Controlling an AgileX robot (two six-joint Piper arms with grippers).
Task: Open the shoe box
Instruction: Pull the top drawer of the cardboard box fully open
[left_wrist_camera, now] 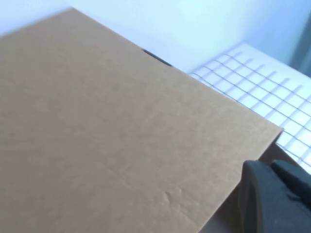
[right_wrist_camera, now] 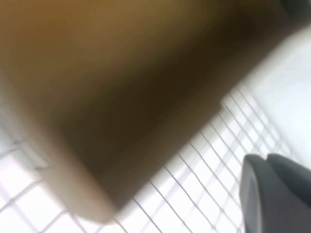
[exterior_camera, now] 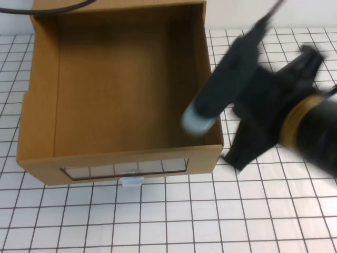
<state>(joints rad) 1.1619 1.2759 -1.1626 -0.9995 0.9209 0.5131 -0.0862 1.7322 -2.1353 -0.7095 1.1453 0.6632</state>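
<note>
The shoe box [exterior_camera: 121, 84] sits open on the gridded table [exterior_camera: 210, 221], and all that shows inside is its bare brown cardboard floor. It's got a clear window [exterior_camera: 124, 169] in the front wall. The right gripper [exterior_camera: 237, 153] is closed on nothing, just off the box's front right corner. The left gripper [left_wrist_camera: 277, 199] is right beside a cardboard panel [left_wrist_camera: 121, 131]; can't tell if it's open or closed.

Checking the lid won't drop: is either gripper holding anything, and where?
Right gripper, shut above the shoe box at its right wall, holds nothing. Left gripper sits at the lid's edge; whether it grips cannot be told.
</note>
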